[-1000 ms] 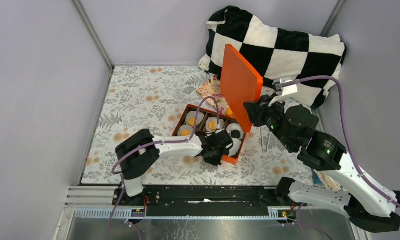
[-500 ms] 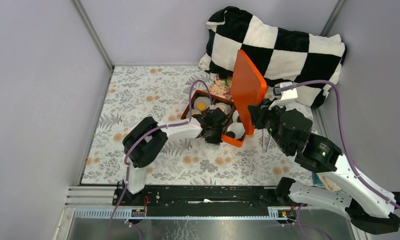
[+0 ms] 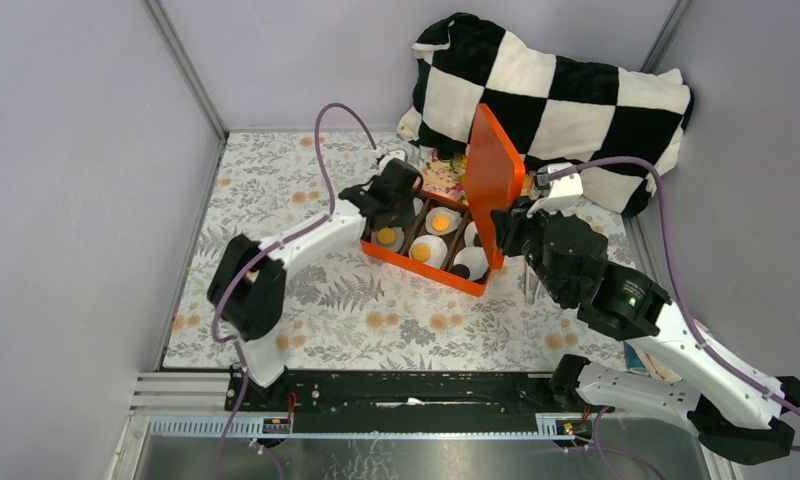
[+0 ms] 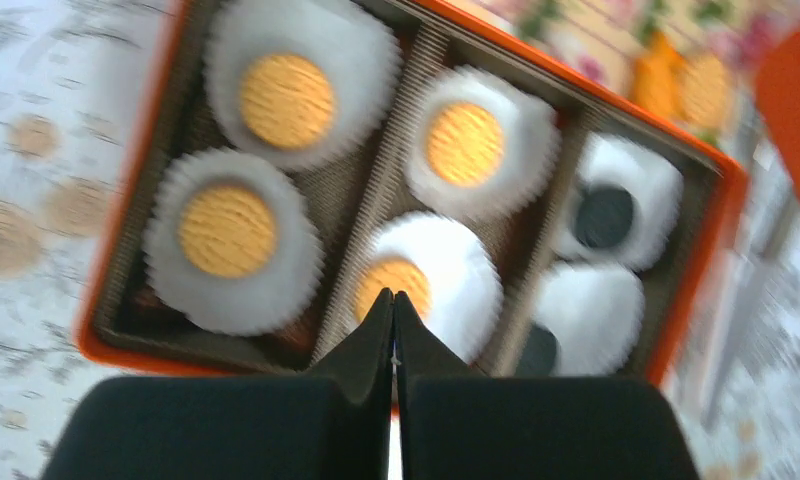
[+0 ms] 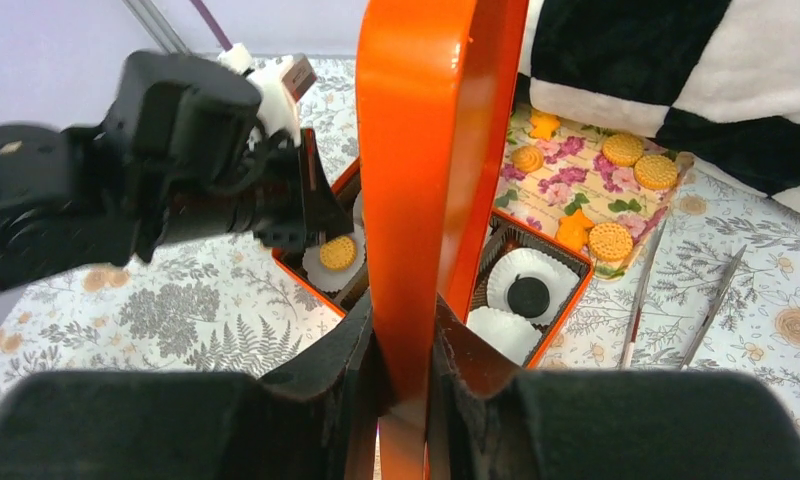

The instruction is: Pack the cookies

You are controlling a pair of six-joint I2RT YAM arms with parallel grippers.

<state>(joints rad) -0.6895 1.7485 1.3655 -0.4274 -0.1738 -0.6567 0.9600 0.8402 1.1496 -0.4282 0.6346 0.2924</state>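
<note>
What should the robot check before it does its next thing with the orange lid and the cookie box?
1. Right gripper grips the orange lid firmly: ok, shut on it.
2. Left gripper out of the lid's way: not ok, it hangs over the box.
3. Left gripper empty: ok, shut on nothing.
4. Every paper cup filled: ok, each cup holds a piece.
5. Tweezers clear of the box: ok, beside it.
</note>
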